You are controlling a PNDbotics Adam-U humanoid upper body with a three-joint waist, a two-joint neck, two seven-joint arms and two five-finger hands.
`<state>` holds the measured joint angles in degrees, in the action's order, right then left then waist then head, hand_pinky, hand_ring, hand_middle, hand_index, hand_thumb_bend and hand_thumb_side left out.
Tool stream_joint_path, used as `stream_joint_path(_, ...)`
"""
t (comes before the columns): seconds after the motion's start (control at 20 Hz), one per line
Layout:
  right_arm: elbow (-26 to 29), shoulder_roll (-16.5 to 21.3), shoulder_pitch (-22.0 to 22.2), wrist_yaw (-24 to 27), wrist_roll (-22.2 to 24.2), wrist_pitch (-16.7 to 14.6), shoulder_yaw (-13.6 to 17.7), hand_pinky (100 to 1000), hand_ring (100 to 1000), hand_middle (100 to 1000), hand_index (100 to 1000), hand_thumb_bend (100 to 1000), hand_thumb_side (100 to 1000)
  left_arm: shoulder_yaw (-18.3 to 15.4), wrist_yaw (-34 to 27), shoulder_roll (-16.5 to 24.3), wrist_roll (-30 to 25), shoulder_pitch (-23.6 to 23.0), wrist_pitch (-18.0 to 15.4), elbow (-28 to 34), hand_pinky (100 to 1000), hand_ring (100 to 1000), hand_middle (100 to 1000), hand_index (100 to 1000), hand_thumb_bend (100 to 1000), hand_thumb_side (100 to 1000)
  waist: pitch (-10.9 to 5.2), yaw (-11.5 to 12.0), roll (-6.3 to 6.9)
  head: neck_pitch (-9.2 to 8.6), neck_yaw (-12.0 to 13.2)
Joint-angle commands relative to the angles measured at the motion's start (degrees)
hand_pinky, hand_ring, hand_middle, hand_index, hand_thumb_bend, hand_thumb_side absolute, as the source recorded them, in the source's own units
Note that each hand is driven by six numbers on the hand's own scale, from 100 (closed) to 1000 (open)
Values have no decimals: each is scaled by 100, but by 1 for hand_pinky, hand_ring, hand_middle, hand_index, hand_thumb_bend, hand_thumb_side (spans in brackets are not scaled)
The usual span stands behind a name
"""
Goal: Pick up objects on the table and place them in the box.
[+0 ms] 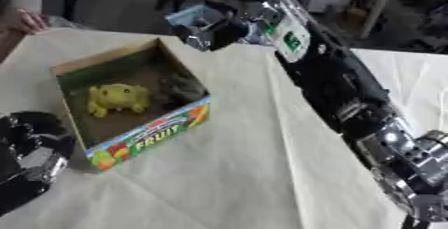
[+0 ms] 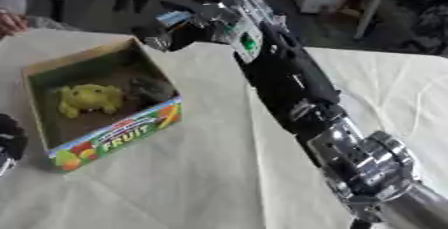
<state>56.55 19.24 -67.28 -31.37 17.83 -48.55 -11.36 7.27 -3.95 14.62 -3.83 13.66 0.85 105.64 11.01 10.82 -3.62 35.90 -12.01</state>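
Nearest, the robot's left hand (image 1: 31, 160) sits low at the near left edge, just beside the box's near corner; I cannot tell how its fingers are set.

Just beyond it the box (image 1: 149, 135), a cardboard tray with "FRUIT" printed on its near wall, stands on the table (image 1: 245, 173) left of centre. Inside lie a yellow frog-like toy (image 1: 118, 98) toward the left and a darker, greyish thing (image 1: 182, 87) beside it on the right.

Farther off, the right arm stretches diagonally from the near right to the far side, and the right hand (image 1: 210, 28) hangs over the table's far edge, just past the box's far right corner. Its fingers are empty, in front of something pale blue (image 1: 188, 15) beyond the table, though the thing itself is too unclear to name.

From here the risk, as I judge it, is in any later carry: the hand is empty now, outside the box's far wall, but letting go early then would drop the thing onto the table or off the far edge. A low approach could also catch the light box's rim and shove or tip it.
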Motion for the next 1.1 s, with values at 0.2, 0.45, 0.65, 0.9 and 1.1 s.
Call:
stream_joint_path(0.2, 844, 815, 315, 1705, 925, -341, 13, 612, 600, 659, 793, 100, 287, -200, 47, 121, 166, -46, -16, 78, 531, 627, 579, 663, 401, 100, -131, -223, 117, 96, 145)
stream_joint_path(0.45, 1326, 1468, 1003, 3032, 1242, -171, 190, 586, 576, 629, 784, 100, 395, -371, 66, 200, 361, -118, -41, 113, 532, 629, 579, 665, 500, 169, -151, -408, 169, 111, 292)
stream_joint_path(0.65, 1832, 2039, 1812, 3911, 1444, 403, 584, 569, 562, 612, 774, 100, 486, -547, 102, 301, 562, -193, -59, 156, 532, 629, 579, 665, 548, 218, -170, -537, 217, 139, 439)
stream_joint_path(0.9, 2162, 2556, 2825, 4635, 1343, 1067, 1227, 554, 555, 597, 759, 100, 608, -799, 149, 523, 855, -319, -81, 229, 532, 629, 579, 666, 626, 293, -194, -697, 261, 209, 653)
stream_joint_path(1.1, 2162, 2830, 3564, 4933, 1074, 1377, 1740, 550, 571, 599, 747, 100, 667, -1005, 153, 715, 1118, -451, -88, 276, 531, 629, 579, 666, 677, 355, -239, -806, 301, 285, 756)
